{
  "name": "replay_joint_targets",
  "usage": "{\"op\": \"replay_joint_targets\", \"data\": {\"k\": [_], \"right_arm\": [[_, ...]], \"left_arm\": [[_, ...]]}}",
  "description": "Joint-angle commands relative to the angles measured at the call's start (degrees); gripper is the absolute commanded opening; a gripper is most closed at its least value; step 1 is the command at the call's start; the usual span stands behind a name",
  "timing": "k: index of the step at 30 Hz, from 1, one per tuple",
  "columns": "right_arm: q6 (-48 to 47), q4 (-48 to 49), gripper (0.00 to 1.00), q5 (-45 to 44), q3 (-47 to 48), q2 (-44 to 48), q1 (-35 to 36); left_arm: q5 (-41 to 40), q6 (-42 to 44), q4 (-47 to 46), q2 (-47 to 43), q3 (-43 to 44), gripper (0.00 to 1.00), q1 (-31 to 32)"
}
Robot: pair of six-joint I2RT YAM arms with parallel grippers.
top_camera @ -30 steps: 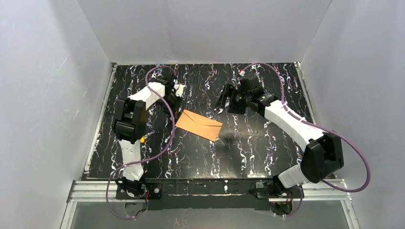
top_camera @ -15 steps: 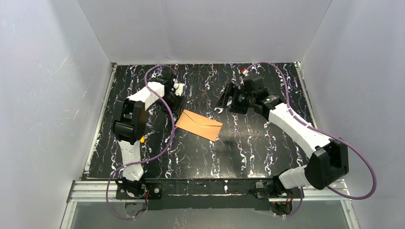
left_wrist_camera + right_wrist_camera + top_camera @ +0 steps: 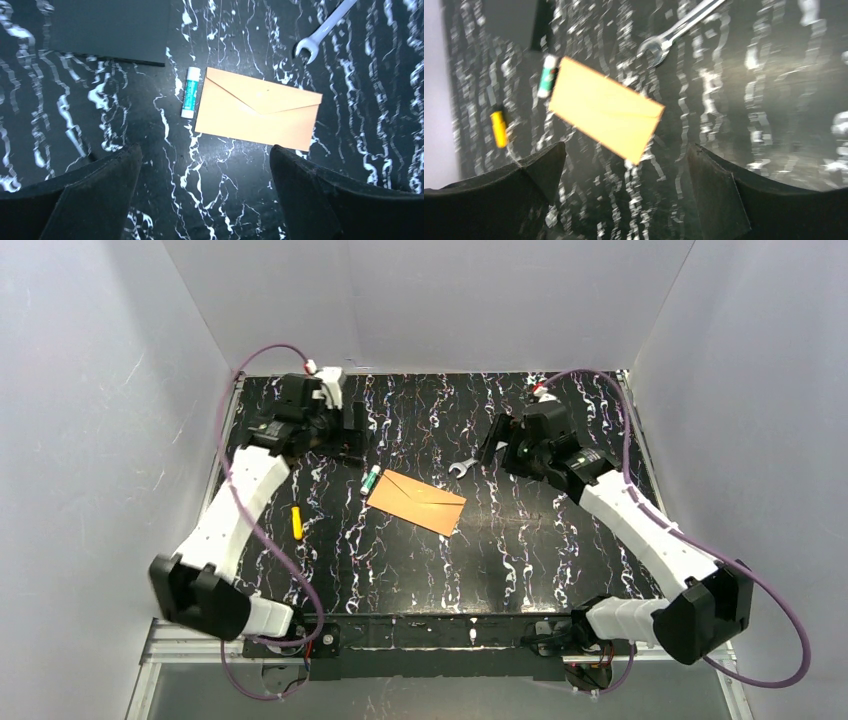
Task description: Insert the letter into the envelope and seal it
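The orange-brown envelope [image 3: 416, 502] lies flat in the middle of the table with its pointed flap folded down [image 3: 257, 110] [image 3: 606, 110]. The letter is out of view in every frame. My left gripper [image 3: 352, 438] hovers high at the far left, open and empty, with the envelope ahead of its fingers [image 3: 205, 150]. My right gripper [image 3: 492, 448] hangs open and empty to the envelope's far right [image 3: 626, 147]. Neither gripper touches the envelope.
A white and green glue stick [image 3: 190, 92] lies along the envelope's left edge. A silver wrench [image 3: 462, 468] rests beyond its right end. A small yellow item [image 3: 296, 522] sits nearer on the left. A flat black rectangle [image 3: 110, 30] lies at the far left.
My left arm swung up and away from the envelope's left end and its jaws opened; the glue stick and yellow item now show. My right arm drew back to the right.
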State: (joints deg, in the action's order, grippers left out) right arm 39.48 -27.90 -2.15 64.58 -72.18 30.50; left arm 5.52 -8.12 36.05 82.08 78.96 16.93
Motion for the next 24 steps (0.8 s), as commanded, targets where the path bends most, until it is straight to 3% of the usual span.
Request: {"op": "replay_joint_targets", "data": {"k": [1,4,10,17,24], "right_arm": [[-8.72,-7.20,0.99,-24.18,7.30,5.05,-0.09],[-12.83,-10.42,0.99,-37.38,11.15,7.40,-0.09],[-16.20,-14.36,0.99,-53.22,16.18,12.10,-0.09],[-19.95,-15.42,0.99,-57.70,21.09,15.38,-0.09],[-22.02,-16.06,0.99,-56.57,23.75,16.86,-0.09]], "left_arm": [[-8.05,-5.77,9.31,-11.38,1.85,0.98,-0.17],[-14.06,-6.67,12.03,-20.67,0.88,0.98,-0.22],[-25.53,-6.56,18.06,-34.16,2.51,0.98,-0.22],[-27.86,-6.95,24.03,-43.02,5.97,0.98,-0.18],[-27.87,-5.03,28.60,-43.35,10.15,0.98,-0.18]]}}
